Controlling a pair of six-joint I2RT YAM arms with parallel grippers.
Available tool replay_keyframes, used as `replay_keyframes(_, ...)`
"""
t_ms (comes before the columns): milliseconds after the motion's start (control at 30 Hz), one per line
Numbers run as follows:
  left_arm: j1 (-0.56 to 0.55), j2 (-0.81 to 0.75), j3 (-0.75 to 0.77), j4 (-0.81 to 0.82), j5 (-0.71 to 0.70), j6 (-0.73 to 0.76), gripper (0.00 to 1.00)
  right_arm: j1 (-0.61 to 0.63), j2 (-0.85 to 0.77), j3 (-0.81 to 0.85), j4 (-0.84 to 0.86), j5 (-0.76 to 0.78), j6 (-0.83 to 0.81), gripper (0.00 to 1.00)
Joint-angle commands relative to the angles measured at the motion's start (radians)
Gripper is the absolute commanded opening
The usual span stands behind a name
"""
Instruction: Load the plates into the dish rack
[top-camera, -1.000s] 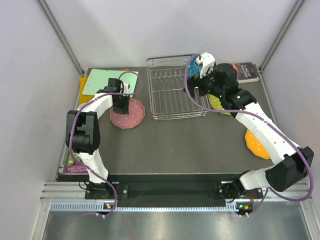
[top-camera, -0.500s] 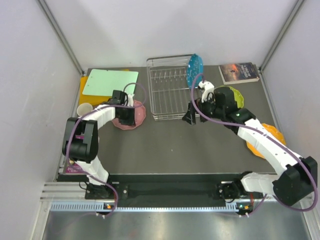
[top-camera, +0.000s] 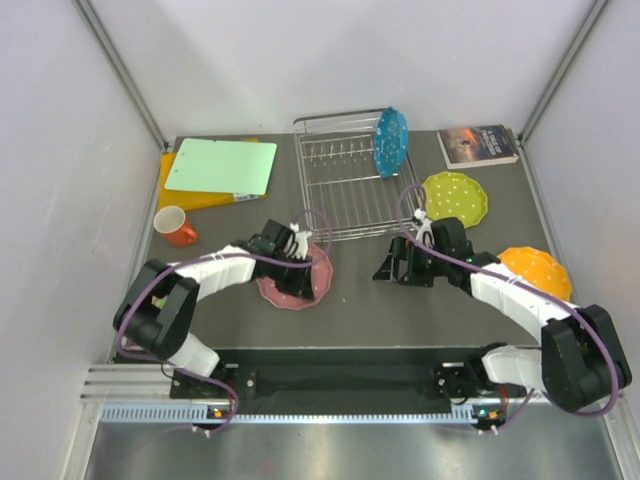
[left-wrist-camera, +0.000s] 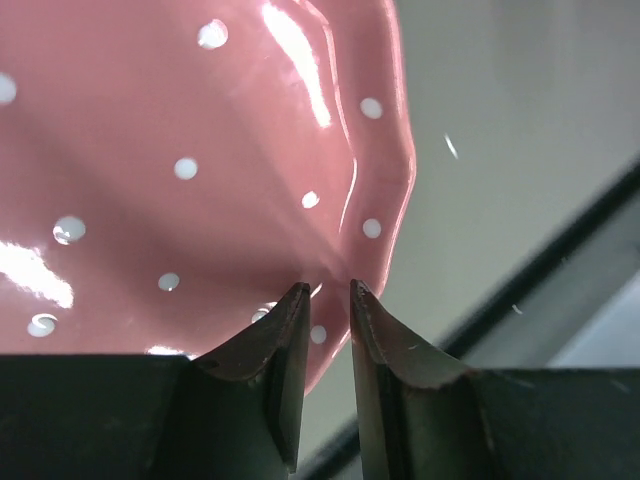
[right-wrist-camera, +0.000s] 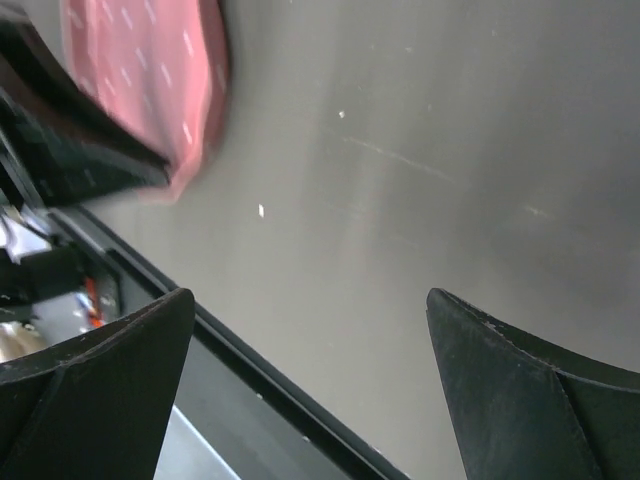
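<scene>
Left claw (left-wrist-camera: 325, 292) is pinched narrow on the rim of the pink plate (left-wrist-camera: 180, 150), which is glossy with a scalloped edge and white dots. The rest of the plate spreads ahead-left of the fingertips. Right claw (right-wrist-camera: 310, 297) is spread wide with nothing in it, and the pink plate is off to its left. Blue plate (top-camera: 391, 141) stands on edge in the dish rack (top-camera: 345, 195), beyond the right claw. Yellow-green plate (top-camera: 454, 197) and orange plate (top-camera: 537, 272) lie flat to its right.
</scene>
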Motion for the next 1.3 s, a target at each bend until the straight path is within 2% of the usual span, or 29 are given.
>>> replay_keyframes(0,-0.061,-0.028,-0.162,-0.034,0.065,-0.136,0.3,-0.036,-0.003,-0.024,0.138,-0.084,0.092,1.0)
replay_keyframes(67,-0.12,-0.015,-0.148,-0.004,0.06,-0.148,0.29,-0.035,-0.004,-0.045,0.178,-0.092,0.107,1.0)
replay_keyframes(167,-0.187,0.091,-0.058,0.007,0.077,-0.163,0.29,-0.035,0.0,-0.106,0.229,-0.107,0.197,1.0)
replay_keyframes(300,-0.261,0.296,0.151,-0.019,0.091,-0.153,0.3,-0.035,-0.05,-0.188,0.24,-0.086,0.225,1.0)
replay_keyframes(433,-0.312,0.335,0.205,0.05,0.08,-0.168,0.31,-0.036,-0.115,-0.216,0.148,-0.04,0.198,1.0)
replay_keyframes(533,-0.327,0.32,0.229,0.044,0.097,-0.163,0.35,-0.038,-0.136,-0.222,0.146,-0.035,0.202,1.0)
replay_keyframes(633,-0.325,0.213,0.238,-0.036,0.102,-0.111,0.41,-0.04,-0.133,-0.225,0.149,-0.026,0.21,1.0)
replay_keyframes(733,-0.319,-0.058,0.222,-0.085,0.021,-0.041,0.47,-0.04,-0.113,-0.226,0.162,-0.02,0.233,1.0)
replay_keyframes(767,-0.309,-0.117,0.211,-0.086,-0.031,-0.038,0.51,-0.04,-0.097,-0.223,0.165,-0.015,0.238,1.0)
replay_keyframes(800,-0.304,-0.172,0.196,-0.082,-0.169,-0.042,0.52,-0.04,-0.087,-0.222,0.172,-0.015,0.242,1.0)
replay_keyframes(867,-0.266,-0.299,0.14,-0.07,-0.286,-0.065,0.55,-0.035,-0.049,-0.217,0.188,-0.017,0.264,1.0)
replay_keyframes(933,-0.221,-0.379,0.085,-0.063,-0.412,-0.116,0.54,-0.03,-0.017,-0.217,0.214,-0.023,0.291,1.0)
replay_keyframes(1033,-0.122,-0.426,0.035,-0.092,-0.51,-0.221,0.54,-0.021,0.057,-0.211,0.284,-0.06,0.326,1.0)
replay_keyframes(1167,0.025,-0.413,-0.027,-0.094,-0.463,-0.289,0.6,0.003,0.165,-0.186,0.367,-0.086,0.365,1.0)
replay_keyframes(1267,0.08,-0.383,-0.065,-0.091,-0.391,-0.356,0.61,0.051,0.221,-0.167,0.384,-0.075,0.397,1.0)
